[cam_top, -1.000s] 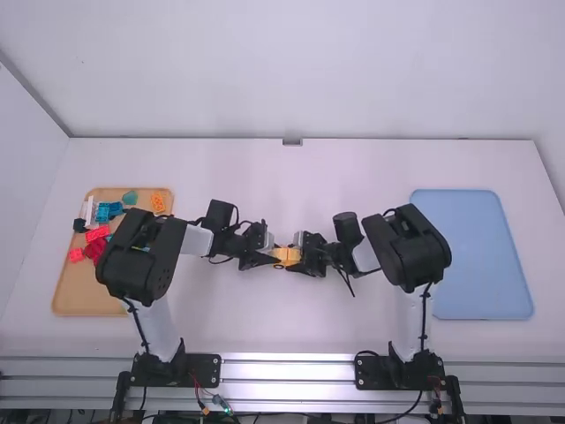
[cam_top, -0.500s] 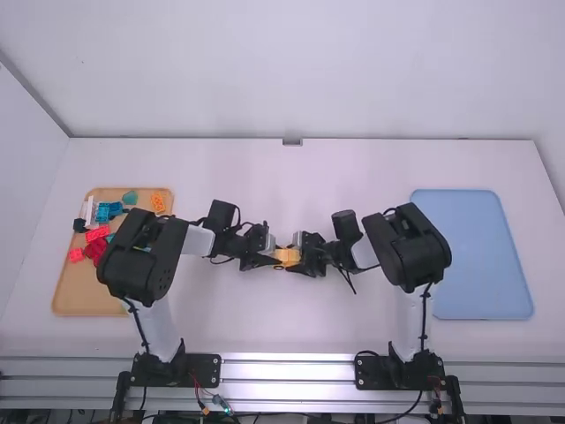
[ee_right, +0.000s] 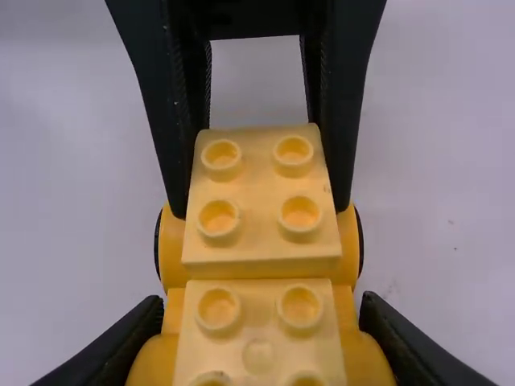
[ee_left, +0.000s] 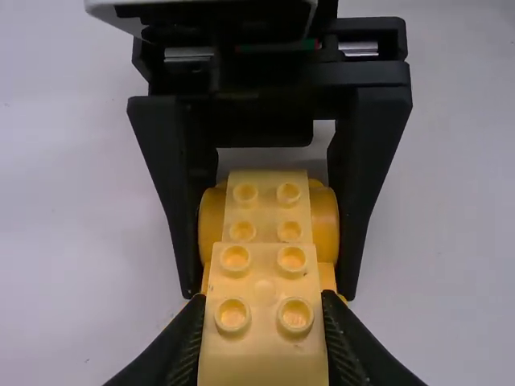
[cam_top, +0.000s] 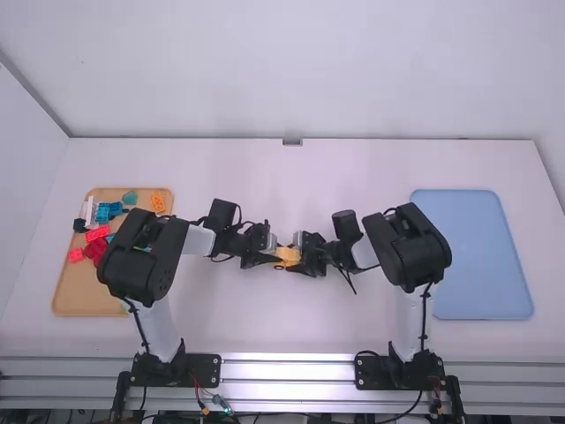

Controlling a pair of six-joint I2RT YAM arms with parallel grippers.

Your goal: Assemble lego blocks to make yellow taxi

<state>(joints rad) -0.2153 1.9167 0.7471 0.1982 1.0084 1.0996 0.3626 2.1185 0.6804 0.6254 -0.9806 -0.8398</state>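
In the high view my left gripper (cam_top: pixel 268 255) and right gripper (cam_top: pixel 305 256) face each other around the yellow lego car (cam_top: pixel 288 255), mid-table. In the left wrist view my left gripper (ee_left: pixel 261 301) is shut on the sides of a yellow stud brick (ee_left: pixel 261 354). Beyond it, a second yellow brick (ee_left: pixel 265 211) lies between yellow wheels (ee_left: pixel 325 223), which the right gripper's fingers clasp. My right gripper (ee_right: pixel 259 310) is shut on the wheeled yellow base (ee_right: pixel 173 310). Left and right bricks sit end to end, the left one looking slightly higher. Their undersides are hidden.
An orange tray (cam_top: pixel 88 296) at the left holds red blocks (cam_top: pixel 95 243), blue blocks (cam_top: pixel 108 211), a teal piece (cam_top: pixel 130 198) and an orange piece (cam_top: pixel 158 202), partly covered by the left arm. A blue tray (cam_top: pixel 477 256) lies at the right, beside the right arm.
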